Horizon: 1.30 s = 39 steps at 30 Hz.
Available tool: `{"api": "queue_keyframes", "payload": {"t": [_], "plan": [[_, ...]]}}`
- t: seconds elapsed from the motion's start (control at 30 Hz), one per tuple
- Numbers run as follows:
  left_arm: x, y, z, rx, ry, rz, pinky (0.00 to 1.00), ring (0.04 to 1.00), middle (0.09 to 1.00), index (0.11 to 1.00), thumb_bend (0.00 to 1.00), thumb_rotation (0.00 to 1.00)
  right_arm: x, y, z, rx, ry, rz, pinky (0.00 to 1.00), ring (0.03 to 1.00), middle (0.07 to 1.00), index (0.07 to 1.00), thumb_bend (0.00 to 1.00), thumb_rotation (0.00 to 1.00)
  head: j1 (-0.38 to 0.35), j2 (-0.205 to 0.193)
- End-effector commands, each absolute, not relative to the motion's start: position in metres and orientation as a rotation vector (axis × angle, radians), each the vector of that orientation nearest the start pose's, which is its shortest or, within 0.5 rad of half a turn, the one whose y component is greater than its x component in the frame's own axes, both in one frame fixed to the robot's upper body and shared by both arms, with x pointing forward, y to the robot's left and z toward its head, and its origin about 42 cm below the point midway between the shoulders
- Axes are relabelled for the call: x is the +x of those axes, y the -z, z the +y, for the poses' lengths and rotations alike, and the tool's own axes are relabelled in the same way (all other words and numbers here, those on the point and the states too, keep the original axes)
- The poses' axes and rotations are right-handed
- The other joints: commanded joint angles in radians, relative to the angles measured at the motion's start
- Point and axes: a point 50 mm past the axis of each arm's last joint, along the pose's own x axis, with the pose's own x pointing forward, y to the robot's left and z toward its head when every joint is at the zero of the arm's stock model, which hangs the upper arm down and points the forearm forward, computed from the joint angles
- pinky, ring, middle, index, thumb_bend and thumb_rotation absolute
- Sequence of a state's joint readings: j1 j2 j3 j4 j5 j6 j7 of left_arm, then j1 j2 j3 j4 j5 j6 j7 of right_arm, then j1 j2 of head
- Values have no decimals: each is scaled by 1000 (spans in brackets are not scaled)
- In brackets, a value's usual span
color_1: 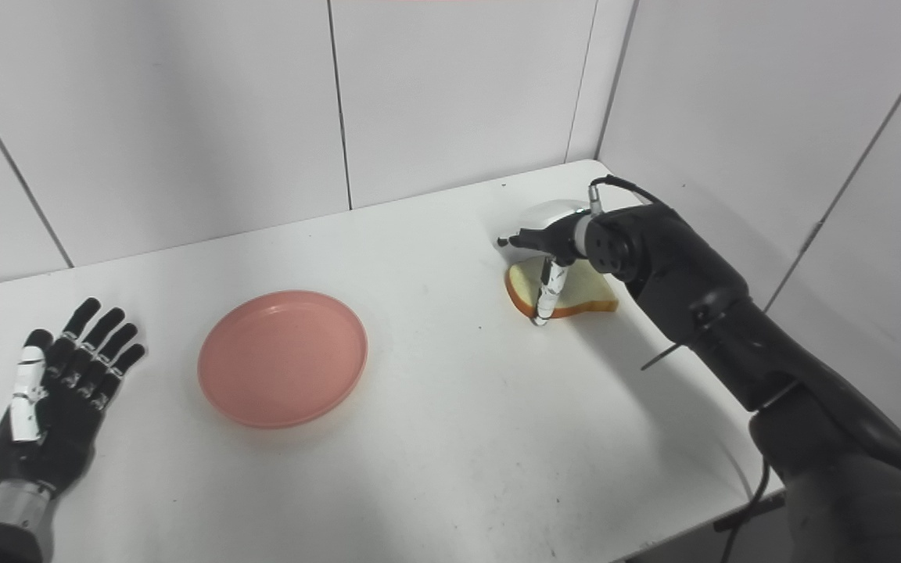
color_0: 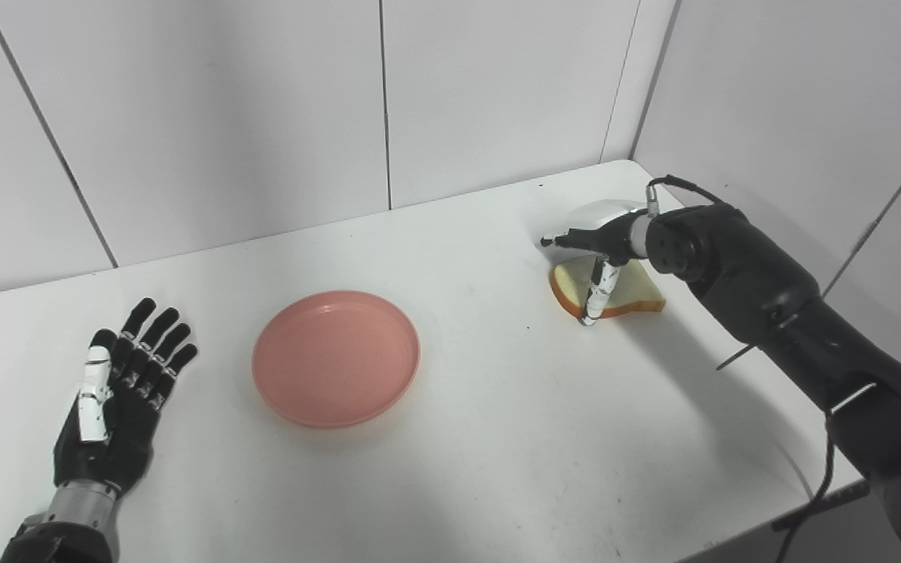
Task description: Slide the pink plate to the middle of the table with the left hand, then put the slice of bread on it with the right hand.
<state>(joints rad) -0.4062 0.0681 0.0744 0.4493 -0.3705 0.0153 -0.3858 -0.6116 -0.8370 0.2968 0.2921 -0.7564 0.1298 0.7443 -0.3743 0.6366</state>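
The pink plate (color_0: 335, 358) lies empty on the white table, a little left of its middle. My left hand (color_0: 118, 399) rests open, palm up with fingers spread, a short way left of the plate and not touching it. A slice of bread (color_0: 632, 294) with a brown crust lies flat on the table at the far right. My right hand (color_0: 603, 249) hovers over the bread. Its thumb points down to the table at the slice's near left edge, and its fingers stretch out above the slice. The hand is open; the bread is not lifted.
White tiled walls close the table at the back and on the right, right behind the bread. The table's (color_0: 497, 438) front edge runs near my right forearm (color_0: 795, 320). A cable (color_0: 818, 485) hangs from that arm.
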Motion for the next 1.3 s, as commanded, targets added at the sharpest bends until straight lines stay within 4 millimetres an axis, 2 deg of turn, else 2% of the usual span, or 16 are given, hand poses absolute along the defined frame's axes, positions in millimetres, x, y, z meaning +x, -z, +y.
{"api": "queue_keyframes", "payload": {"t": [0.0,0.1,0.17,0.23,0.37,0.53,0.67,0.93,1.0,1.03,1.07,1.1,1.13,1.17,1.2,1.27], "plan": [[390,-80,214,-326,331,174,912,920,919,918,518,958,439,-298,-429,-1600,-327,437,804,877,908,909,1000,150,1,-1],[390,-80,215,-326,332,175,917,921,917,919,515,968,439,-296,-429,-1601,-319,471,776,860,896,883,965,90,1,-1],[390,-80,215,-327,331,175,911,917,914,915,513,962,438,-296,-430,-1613,-313,485,714,827,877,877,958,85,0,1],[390,-80,216,-333,329,174,913,917,912,912,509,956,437,-295,-431,-1623,-312,496,714,831,880,877,960,91,0,1],[390,-80,217,-319,328,171,905,915,912,910,507,953,435,-295,-435,-1634,-303,518,778,864,900,884,985,121,-2,5],[390,-80,219,-326,336,170,917,923,919,918,506,963,434,-289,-447,-1660,-288,549,785,862,889,880,994,151,-3,8],[389,-82,219,-328,330,173,907,918,915,914,499,959,434,-287,-454,-1666,-260,560,680,796,841,864,993,175,-4,11],[389,-82,219,-322,332,172,901,917,917,919,497,975,432,-291,-453,-1701,-217,581,647,776,826,877,1000,226,-5,13],[389,-83,220,-322,332,173,909,919,918,920,496,983,432,-291,-455,-1722,-210,577,609,735,793,862,995,214,-5,15],[389,-83,220,-324,331,174,911,919,917,919,496,976,432,-290,-456,-1731,-211,572,587,683,740,775,930,165,-5,15],[389,-83,220,-324,331,173,911,919,917,919,496,976,432,-289,-456,-1740,-207,562,586,680,737,770,926,162,-5,17],[389,-83,220,-324,330,174,911,919,918,920,497,978,432,-288,-457,-1748,-200,549,551,622,674,703,876,116,-5,17],[388,-83,220,-323,330,175,910,919,919,920,498,979,433,-287,-458,-1752,-193,541,511,574,620,599,703,123,-5,17],[388,-84,220,-326,328,174,909,919,920,919,499,980,433,-285,-459,-1751,-177,522,490,549,592,546,614,127,-7,19],[388,-84,221,-328,326,174,908,917,917,916,496,970,433,-284,-460,-1749,-165,510,396,450,493,532,561,51,-7,19],[388,-84,221,-329,330,173,910,921,920,918,496,970,433,-282,-461,-1750,-150,495,328,384,435,527,531,10,-9,19]]}}
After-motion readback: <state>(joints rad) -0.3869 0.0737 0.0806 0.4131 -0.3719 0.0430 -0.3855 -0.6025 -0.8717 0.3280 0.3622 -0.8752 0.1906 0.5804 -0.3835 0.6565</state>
